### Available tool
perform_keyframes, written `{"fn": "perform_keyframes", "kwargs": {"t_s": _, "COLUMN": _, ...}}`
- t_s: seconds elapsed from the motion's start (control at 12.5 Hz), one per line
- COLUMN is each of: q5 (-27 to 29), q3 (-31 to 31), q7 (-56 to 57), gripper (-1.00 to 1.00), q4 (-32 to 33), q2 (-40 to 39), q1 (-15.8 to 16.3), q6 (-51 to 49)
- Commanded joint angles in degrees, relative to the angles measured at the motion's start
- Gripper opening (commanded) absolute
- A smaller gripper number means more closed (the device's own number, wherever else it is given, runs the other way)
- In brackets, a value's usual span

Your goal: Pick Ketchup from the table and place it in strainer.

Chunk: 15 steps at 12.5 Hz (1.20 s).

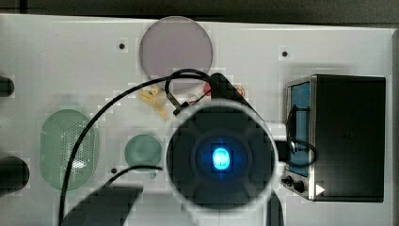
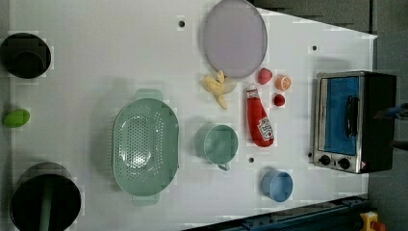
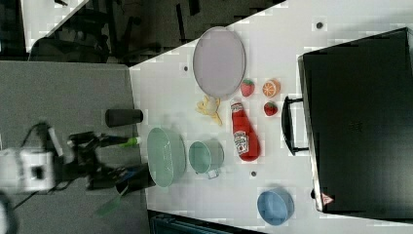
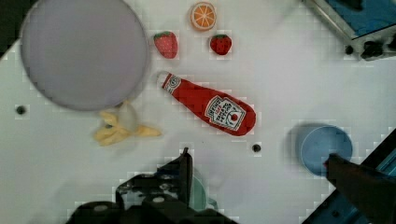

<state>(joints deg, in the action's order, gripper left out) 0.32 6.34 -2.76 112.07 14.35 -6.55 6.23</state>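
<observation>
White tabletop (image 2: 96,57) carries the ketchup (image 2: 259,121) lying flat between cup (image 2: 219,144) and oven (image 2: 353,120), likely light, soft, easiest pinched across its body, while the gripper (image 4: 261,177) hovers wide open, holding nothing.

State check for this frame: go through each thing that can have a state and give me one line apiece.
Ketchup: lying on its side on the table, not held.
strainer: upright, nothing inside.
green cup: upright.
blue cup: upright.
toaster oven: door closed.
banana: peeled open.
gripper: open, holding nothing.
</observation>
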Motion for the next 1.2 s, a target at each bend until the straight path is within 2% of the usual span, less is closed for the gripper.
{"fn": "perform_keyframes", "kwargs": {"t_s": 0.08, "q5": 0.5, "q3": 0.5, "q7": 8.4, "gripper": 1.0, "q4": 6.0, "q2": -6.6, "q1": -0.7, "q6": 4.9}}
{"fn": "perform_keyframes", "kwargs": {"t_s": 0.48, "q5": 0.5, "q3": 0.8, "q7": 39.8, "gripper": 1.0, "q4": 12.2, "q2": -12.9, "q1": -0.8, "q6": 20.2}}
{"fn": "perform_keyframes", "kwargs": {"t_s": 0.72, "q5": 0.4, "q3": 0.6, "q7": 54.5, "gripper": 1.0, "q4": 16.1, "q2": -15.5, "q1": -0.8, "q6": 28.8}}
{"fn": "perform_keyframes", "kwargs": {"t_s": 0.88, "q5": 0.4, "q3": 0.5, "q7": 59.4, "gripper": 1.0, "q4": 19.0, "q2": -17.0, "q1": -0.9, "q6": 34.4}}
{"fn": "perform_keyframes", "kwargs": {"t_s": 1.2, "q5": 0.4, "q3": 0.2, "q7": 59.7, "gripper": 1.0, "q4": 24.3, "q2": -20.9, "q1": -0.9, "q6": 41.9}}
